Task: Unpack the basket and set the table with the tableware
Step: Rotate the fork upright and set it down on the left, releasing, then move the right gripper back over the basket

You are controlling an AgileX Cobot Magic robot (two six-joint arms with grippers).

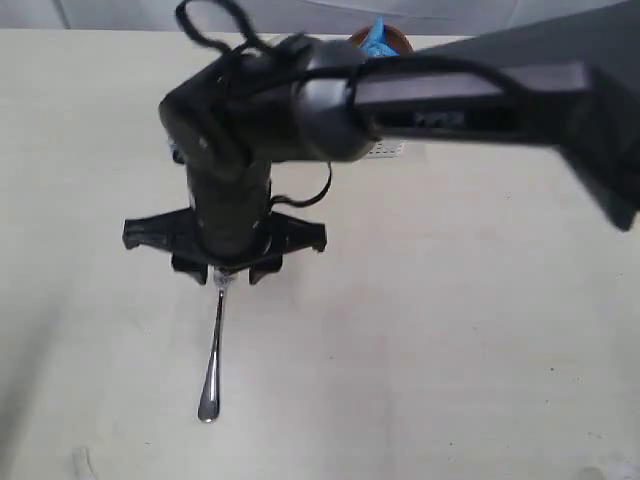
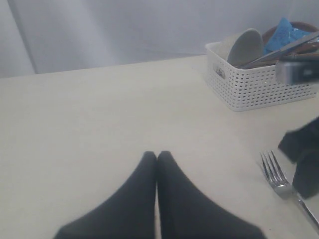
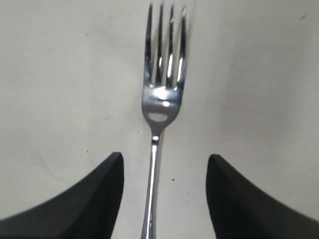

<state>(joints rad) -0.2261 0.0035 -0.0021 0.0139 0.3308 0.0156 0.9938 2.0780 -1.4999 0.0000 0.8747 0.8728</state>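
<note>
While right tool [image 3: 164,157] gapes, fork [image 3: 162,94] between — untouched

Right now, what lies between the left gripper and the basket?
Only bare table, seen in the left wrist view; nothing sits between the left gripper and the basket. The fork lies off to the side.

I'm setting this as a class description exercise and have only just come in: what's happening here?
The right arm hangs over a fork that lies flat on the table, its jaws open either side of the handle, not gripping. The left arm is off to the side, jaws shut and empty. A bowl and a blue packet are in the white basket, so unpacking is not finished.
</note>
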